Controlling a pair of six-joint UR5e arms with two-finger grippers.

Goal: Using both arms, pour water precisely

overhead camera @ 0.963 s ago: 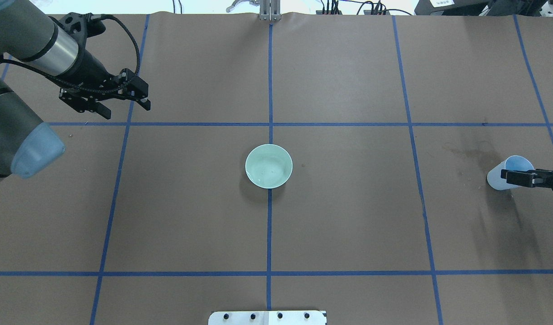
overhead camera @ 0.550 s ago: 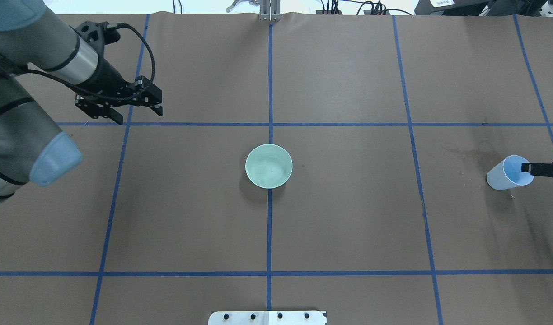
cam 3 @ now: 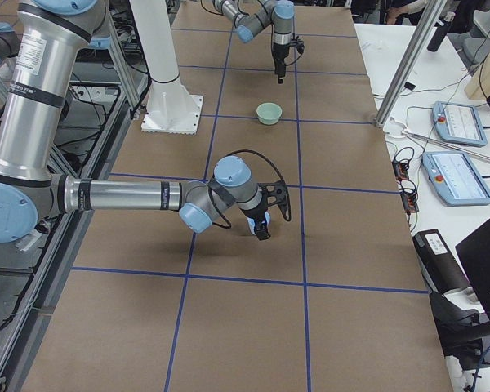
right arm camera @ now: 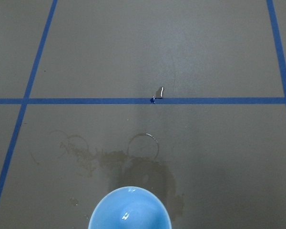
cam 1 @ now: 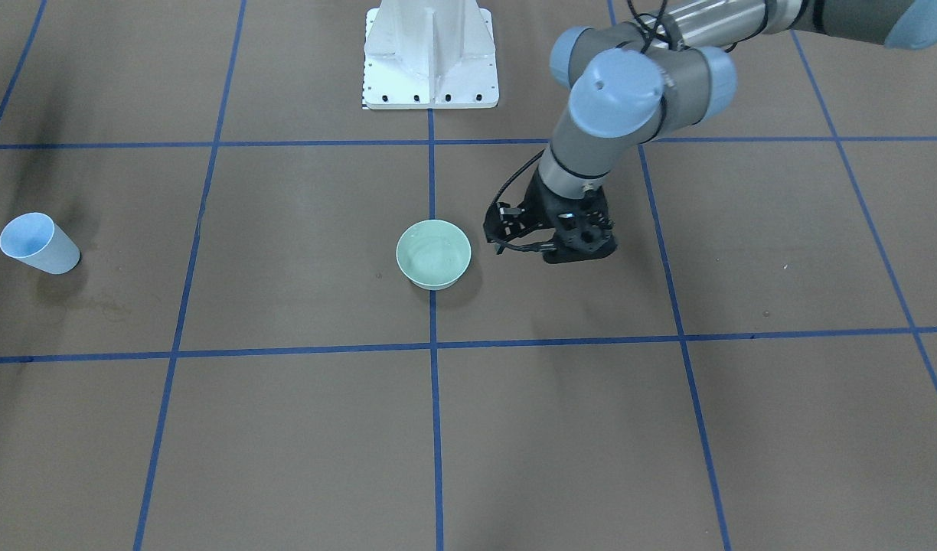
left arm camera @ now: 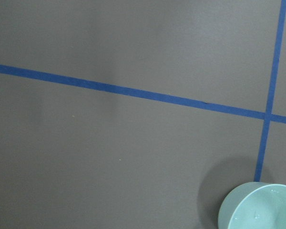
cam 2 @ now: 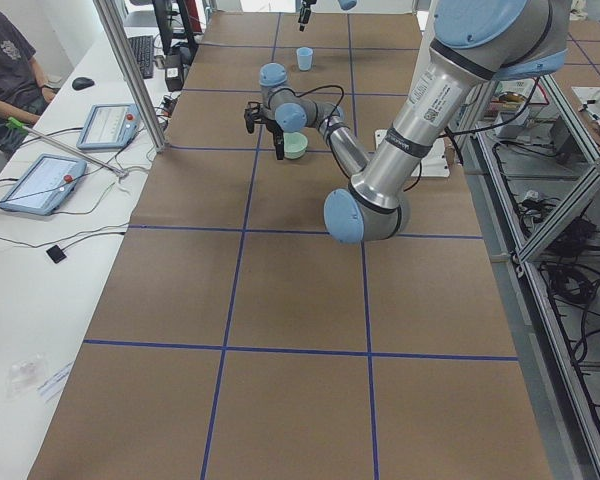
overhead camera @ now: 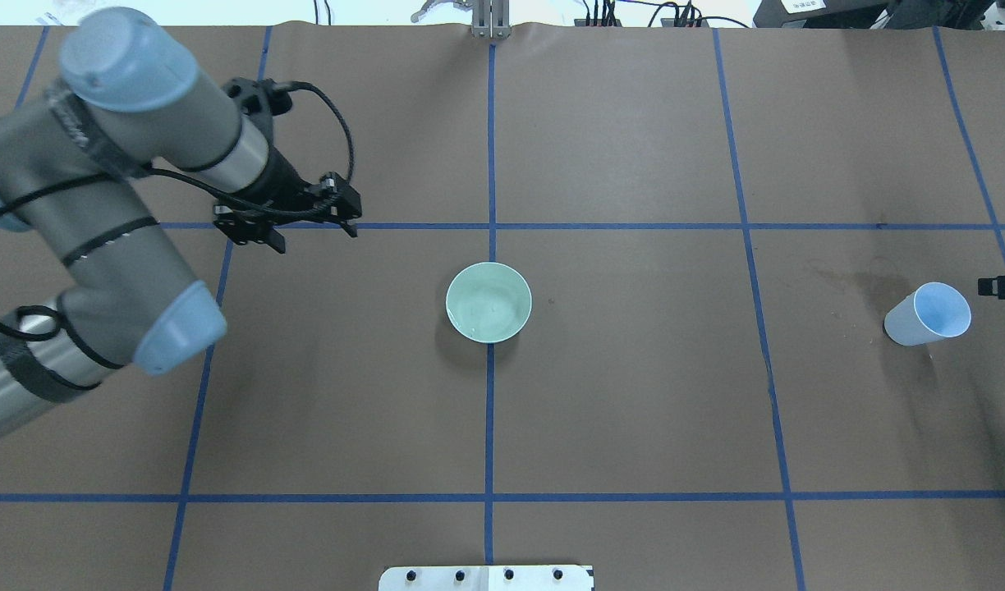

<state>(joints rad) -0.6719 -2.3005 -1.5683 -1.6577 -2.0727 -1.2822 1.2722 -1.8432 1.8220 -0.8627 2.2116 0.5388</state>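
Water (right arm camera: 126,215), only a glint, probably sits in the blue cup (overhead camera: 928,313) by the table's right edge. Your left gripper (overhead camera: 314,236) hangs open and empty. Right gripper (overhead camera: 1002,286) is beside the cup; can't tell its state.

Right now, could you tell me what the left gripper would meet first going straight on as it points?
Probably the brown paper table cover, near a blue tape line: the left gripper points down beside the pale green bowl, not at it.
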